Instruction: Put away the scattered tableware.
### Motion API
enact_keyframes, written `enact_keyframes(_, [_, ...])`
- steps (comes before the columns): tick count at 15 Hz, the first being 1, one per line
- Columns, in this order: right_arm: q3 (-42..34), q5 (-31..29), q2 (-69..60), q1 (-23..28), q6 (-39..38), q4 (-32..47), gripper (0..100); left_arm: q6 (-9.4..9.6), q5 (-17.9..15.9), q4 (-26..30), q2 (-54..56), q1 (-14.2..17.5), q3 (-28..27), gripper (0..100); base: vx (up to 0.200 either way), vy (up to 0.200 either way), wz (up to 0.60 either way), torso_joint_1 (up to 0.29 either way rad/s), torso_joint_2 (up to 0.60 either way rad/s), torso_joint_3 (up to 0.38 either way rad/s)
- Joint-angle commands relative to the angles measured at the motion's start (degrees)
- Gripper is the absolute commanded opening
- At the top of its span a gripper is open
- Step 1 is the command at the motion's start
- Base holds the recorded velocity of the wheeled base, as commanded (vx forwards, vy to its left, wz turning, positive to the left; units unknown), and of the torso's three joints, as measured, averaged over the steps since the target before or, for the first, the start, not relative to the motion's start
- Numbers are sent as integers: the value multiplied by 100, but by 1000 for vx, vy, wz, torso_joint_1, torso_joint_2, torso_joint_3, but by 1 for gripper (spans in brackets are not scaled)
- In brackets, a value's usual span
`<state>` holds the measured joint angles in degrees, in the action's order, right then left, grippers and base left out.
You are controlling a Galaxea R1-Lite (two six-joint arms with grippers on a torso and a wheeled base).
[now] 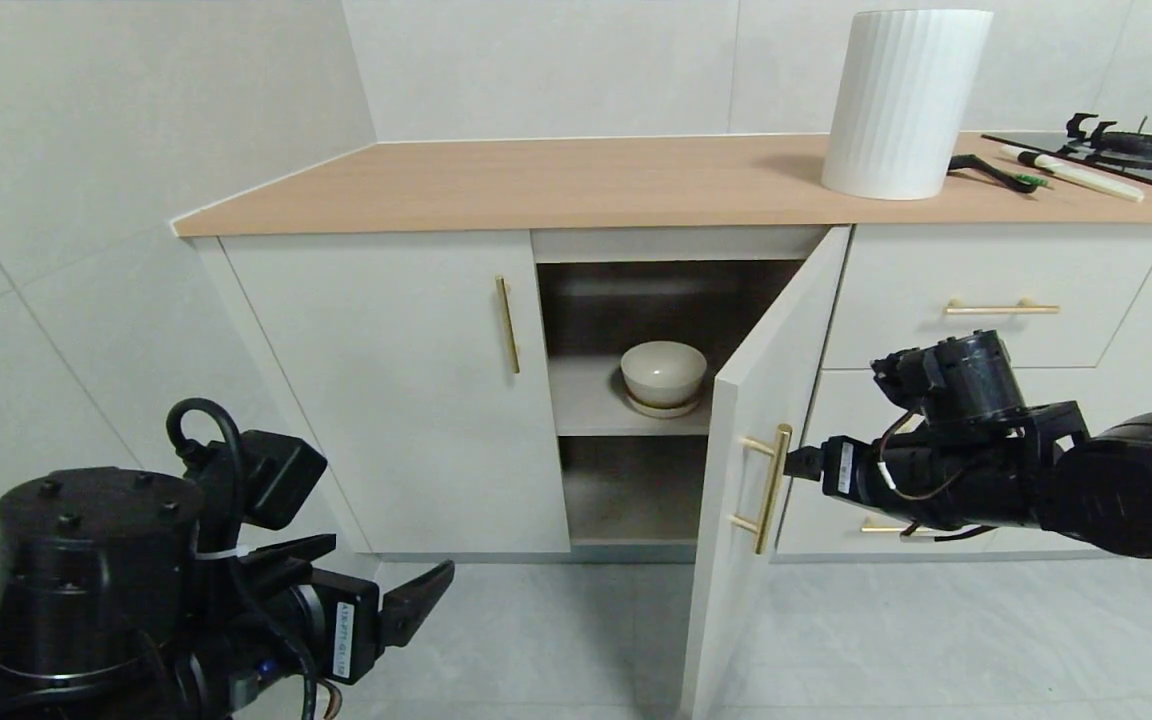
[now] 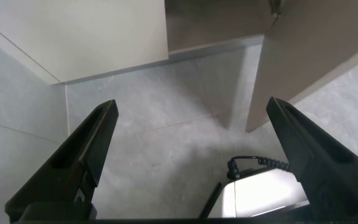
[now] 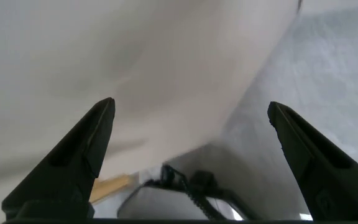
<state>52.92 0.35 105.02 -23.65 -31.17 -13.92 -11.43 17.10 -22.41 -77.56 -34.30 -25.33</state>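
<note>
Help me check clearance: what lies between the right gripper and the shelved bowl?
The open cabinet door, its handle beside the right gripper; head view shows it.

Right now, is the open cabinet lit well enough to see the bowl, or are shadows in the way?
Head view: the cabinet interior is dim, but the pale bowl on its shelf stands out. Left wrist view: the open door shades the floor beside it. Right wrist view: no glare on the door.
</note>
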Motion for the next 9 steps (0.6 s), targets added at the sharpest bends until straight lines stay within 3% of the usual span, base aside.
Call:
enact_keyframes(1, [-27,-18,159,-26,-3,-14,100,1,4,-1,-5,-6,2,100,0,0,0,0,0,0])
enact_keyframes(5, [-10,-106,247,-34,-21,-32,100,1,4,35,12,-6,28,100,0,0,0,0,0,0])
enact_keyframes(8, [-27,-246,502,-166,-328,-559,100,1,12,52,92,3,28,100,0,0,0,0,0,0])
enact_keyframes(9, [-27,-396,625,-193,-355,-708,100,1,4,52,92,3,28,100,200,0,0,-2,2,2])
